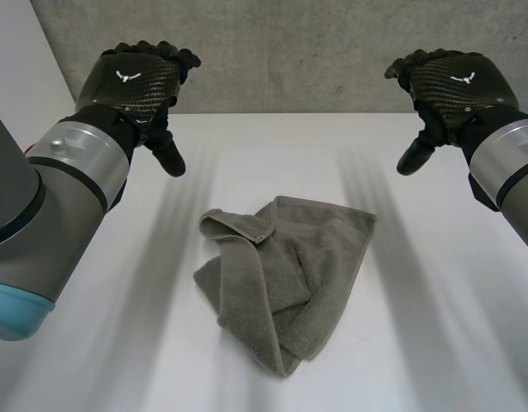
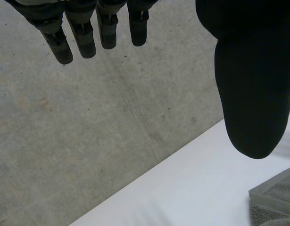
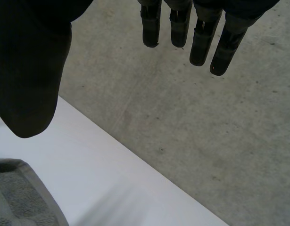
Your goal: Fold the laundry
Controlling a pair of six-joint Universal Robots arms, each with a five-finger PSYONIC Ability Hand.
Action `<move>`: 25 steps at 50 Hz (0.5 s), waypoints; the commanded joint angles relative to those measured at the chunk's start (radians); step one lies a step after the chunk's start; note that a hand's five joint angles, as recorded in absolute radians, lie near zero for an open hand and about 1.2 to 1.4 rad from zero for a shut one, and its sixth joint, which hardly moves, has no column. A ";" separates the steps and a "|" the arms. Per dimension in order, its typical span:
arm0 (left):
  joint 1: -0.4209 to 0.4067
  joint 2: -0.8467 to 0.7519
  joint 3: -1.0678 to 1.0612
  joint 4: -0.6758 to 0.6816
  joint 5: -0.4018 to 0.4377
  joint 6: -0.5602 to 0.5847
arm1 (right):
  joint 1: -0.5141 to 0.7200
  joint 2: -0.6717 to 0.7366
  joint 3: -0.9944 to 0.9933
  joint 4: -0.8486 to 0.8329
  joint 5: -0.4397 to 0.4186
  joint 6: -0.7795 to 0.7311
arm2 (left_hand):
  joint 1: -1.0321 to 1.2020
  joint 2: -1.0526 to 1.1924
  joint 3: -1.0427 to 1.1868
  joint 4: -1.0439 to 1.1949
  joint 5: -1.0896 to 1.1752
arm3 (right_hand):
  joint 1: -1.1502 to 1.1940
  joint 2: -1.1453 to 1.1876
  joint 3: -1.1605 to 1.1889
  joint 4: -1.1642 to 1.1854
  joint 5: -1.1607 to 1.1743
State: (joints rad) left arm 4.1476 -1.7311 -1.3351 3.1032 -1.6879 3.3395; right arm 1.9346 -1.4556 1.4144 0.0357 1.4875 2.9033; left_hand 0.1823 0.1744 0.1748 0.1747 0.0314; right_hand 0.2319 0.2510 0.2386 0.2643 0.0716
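At the middle of the desk (image 1: 444,343) lies a crumpled grey towel (image 1: 285,279), long axis slanting far-right to near-left. Left hand (image 1: 135,81) and right hand (image 1: 452,81) hover beyond it, fingers straight, holding nothing.

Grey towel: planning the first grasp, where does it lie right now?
In the head view the grey towel lies crumpled on the white table, midway between the raised left hand and right hand, touching neither.

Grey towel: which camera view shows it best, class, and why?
The head view: the whole crumpled grey towel lies on the white table. Each wrist view catches one hemmed corner of it.
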 commanded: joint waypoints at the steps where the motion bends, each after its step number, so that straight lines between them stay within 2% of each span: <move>1: 0.005 -0.019 -0.001 0.002 0.014 0.008 | 0.001 0.000 -0.006 0.000 0.054 0.001 | 0.002 0.010 0.009 0.009 -0.022 | -0.057 -0.077 -0.064 -0.090 -0.072; 6: 0.005 -0.056 -0.013 -0.001 0.036 0.028 | 0.006 0.006 -0.015 0.010 0.054 0.004 | 0.008 0.016 0.015 0.015 -0.016 | -0.057 -0.077 -0.064 -0.090 -0.072; 8: 0.008 -0.096 -0.029 -0.006 0.101 0.086 | 0.006 0.009 -0.020 0.024 0.050 0.004 | 0.019 0.027 0.027 0.027 -0.004 | -0.057 -0.077 -0.064 -0.090 -0.072; 9: 0.008 -0.096 -0.029 -0.006 0.102 0.086 | 0.004 0.014 -0.028 0.047 0.045 0.002 | 0.019 0.027 0.027 0.027 -0.004 | -0.057 -0.077 -0.064 -0.090 -0.072; 11: 0.010 -0.140 -0.053 -0.024 0.186 0.196 | 0.003 0.020 -0.037 0.071 0.036 0.002 | 0.025 0.033 0.033 0.033 0.002 | -0.057 -0.077 -0.064 -0.090 -0.072; 12: 0.010 -0.140 -0.053 -0.024 0.186 0.196 | 0.003 0.020 -0.037 0.072 0.036 0.002 | 0.025 0.033 0.033 0.033 0.002 | -0.057 -0.077 -0.064 -0.090 -0.072; 13: 0.011 -0.160 -0.065 -0.032 0.223 0.256 | 0.001 0.023 -0.043 0.091 0.019 0.002 | 0.025 0.033 0.033 0.033 0.002 | -0.057 -0.077 -0.064 -0.090 -0.072; 14: 0.011 -0.160 -0.065 -0.032 0.223 0.256 | 0.000 0.026 -0.045 0.105 0.001 0.002 | 0.025 0.033 0.033 0.033 0.002 | -0.057 -0.077 -0.064 -0.090 -0.072; 16: 0.019 -0.192 -0.090 -0.029 0.278 0.363 | 0.000 0.027 -0.043 0.111 -0.013 0.002 | 0.028 0.036 0.036 0.036 0.005 | -0.057 -0.077 -0.064 -0.090 -0.072; 17: 0.019 -0.193 -0.090 -0.029 0.278 0.364 | 0.001 0.028 -0.038 0.112 -0.025 0.002 | 0.028 0.036 0.036 0.036 0.005 | -0.057 -0.077 -0.064 -0.090 -0.072; 19: 0.043 -0.215 -0.114 -0.024 0.310 0.434 | 0.001 0.028 -0.032 0.113 -0.038 -0.002 | 0.025 0.033 0.033 0.033 0.002 | -0.057 -0.077 -0.064 -0.090 -0.072; 25: 0.063 -0.248 -0.118 -0.001 0.343 0.466 | 0.017 0.054 -0.011 0.134 -0.105 -0.012 | 0.028 0.036 0.036 0.036 0.005 | -0.057 -0.077 -0.064 -0.090 -0.072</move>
State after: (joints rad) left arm 4.1872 -1.9463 -1.4424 3.0790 -1.3791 3.7574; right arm 1.9391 -1.4241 1.3804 0.1516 1.4489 2.9007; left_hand 0.1828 0.1769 0.1773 0.1772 0.0315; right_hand 0.2319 0.2510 0.2386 0.2643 0.0716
